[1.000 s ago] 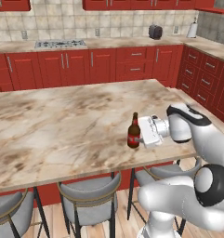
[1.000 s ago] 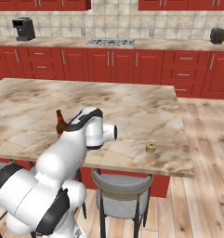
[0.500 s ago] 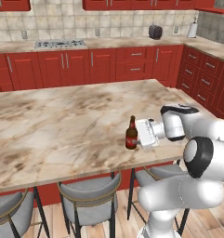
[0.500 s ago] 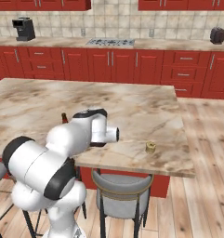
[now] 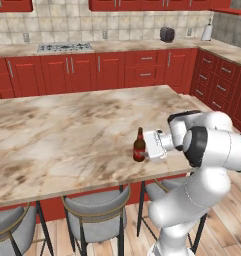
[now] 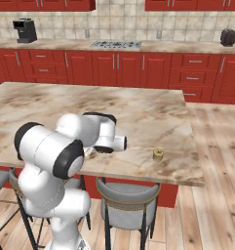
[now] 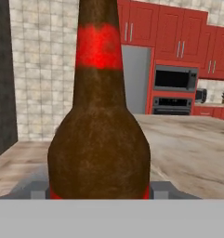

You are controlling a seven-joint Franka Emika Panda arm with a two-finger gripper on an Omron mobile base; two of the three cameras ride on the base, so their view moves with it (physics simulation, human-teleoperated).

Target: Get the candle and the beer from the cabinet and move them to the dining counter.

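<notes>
A: Bottle (image 5: 139, 145) upright in the grip, at the dining counter (image 5: 67, 125), near its front edge. Which step do you have in hand?

B: You are at the second delivery, by my judgement. The candle (image 6: 158, 155) already sits on the same marbled top, near the front edge by the corner, well apart from the beer.

A: And the gripper (image 5: 146, 146)?

B: Look at the hand view: the bottle's brown body (image 7: 99, 153) stands between the two grey fingertips (image 7: 161, 189), one at each flank level with the lower red label. The fingers are closed on the bottle; no gap shows on either side. In the left base view the white hand reaches in level from the side, against the bottle.

A: Is the base fully down on the top?

B: You cannot tell; the bottom is hidden in the hand view and too small in the left base view.

A: What does the next move call for?

B: Probably more lowering, then a release. Confirm that the base rests flat, spread the fingers evenly, then draw the hand straight back, away from the bottle, so that neither finger tips it.
</notes>
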